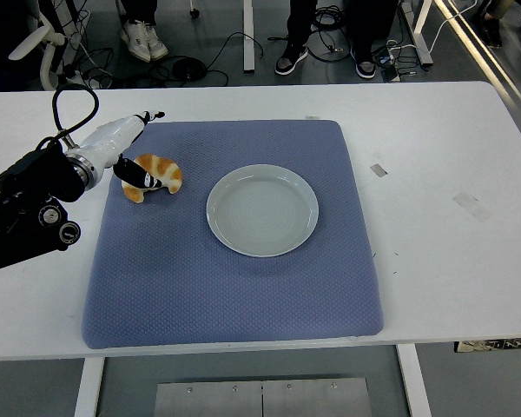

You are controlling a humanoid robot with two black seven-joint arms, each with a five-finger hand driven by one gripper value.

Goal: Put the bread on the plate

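My left hand (132,156), at the frame's left, has dark fingers (143,178) lying on the golden crescent-shaped croissant (153,177); grip unclear. It sits on the blue textured mat (230,287), left of the pale round ceramic plate (262,210).

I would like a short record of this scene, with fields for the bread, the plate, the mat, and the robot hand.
bread: croissant lying on the mat, left of the plate, not on it
plate: pale round plate, nothing on it, near the mat's middle
mat: blue mat on the white table
left hand: at the croissant, dark fingers over its left part; firm grasp cannot be told
right hand: not in view
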